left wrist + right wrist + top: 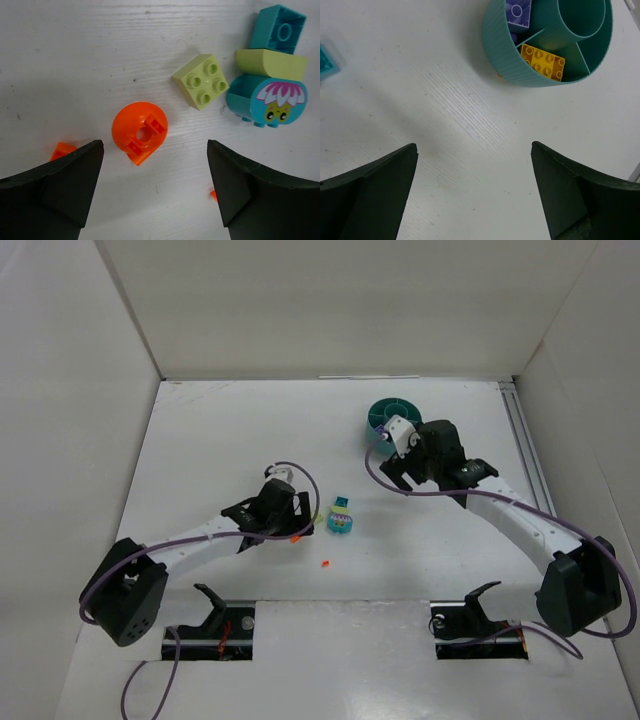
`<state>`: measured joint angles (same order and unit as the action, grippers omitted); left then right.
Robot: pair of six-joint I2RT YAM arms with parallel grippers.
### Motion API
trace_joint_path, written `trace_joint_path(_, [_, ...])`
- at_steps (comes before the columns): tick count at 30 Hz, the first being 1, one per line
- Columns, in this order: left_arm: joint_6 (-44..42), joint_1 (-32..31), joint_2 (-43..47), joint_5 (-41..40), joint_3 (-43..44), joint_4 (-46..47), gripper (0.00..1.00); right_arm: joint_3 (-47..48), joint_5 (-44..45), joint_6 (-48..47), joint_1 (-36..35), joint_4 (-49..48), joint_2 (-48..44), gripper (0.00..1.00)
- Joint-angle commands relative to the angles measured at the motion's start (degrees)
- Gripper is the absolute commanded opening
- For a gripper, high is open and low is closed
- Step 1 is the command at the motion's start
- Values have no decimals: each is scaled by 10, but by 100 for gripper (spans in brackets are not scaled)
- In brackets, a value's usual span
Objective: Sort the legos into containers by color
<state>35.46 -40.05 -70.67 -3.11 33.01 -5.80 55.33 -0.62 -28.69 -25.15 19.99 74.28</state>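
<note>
In the left wrist view an orange round lego [140,131] lies flat on the table just ahead of my left gripper [155,175], which is open with nothing between its fingers. A light green brick [200,81] sits beyond it. Next to that stands a teal and green stack with a flower face [267,100]. Small orange bits lie by the left finger [62,149] and the right finger [213,194]. My right gripper [474,185] is open over bare table, short of the teal tub [500,55]. The tub holds a purple brick [518,11] and a yellow brick [543,62] in separate wedges.
From above, the tub [380,412] stands at the back right of the table, partly hidden by my right gripper [392,468]. The stack [340,517] stands right of my left gripper [293,524]. A tiny orange-red bit [326,563] lies nearer the front. White walls enclose the table.
</note>
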Motion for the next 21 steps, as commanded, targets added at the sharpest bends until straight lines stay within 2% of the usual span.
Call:
trace_joint_path(1, [17, -1, -26, -29, 0, -3, 81, -1, -27, -1, 6, -32, -8, 100])
trace_joint_path(10, [46, -75, -88, -119, 37, -53, 63, -12, -38, -1, 17, -32, -8, 100])
trace_joint_path(12, [52, -83, -110, -137, 47, -75, 56, -12, -38, -1, 17, -32, -8, 100])
trace_joint_path(17, [80, -102, -143, -162, 71, -103, 49, -12, -38, -1, 17, -32, -8, 100])
trace_joint_path(21, [80, -114, -164, -167, 84, -108, 47, -12, -38, -1, 17, -37, -8, 100])
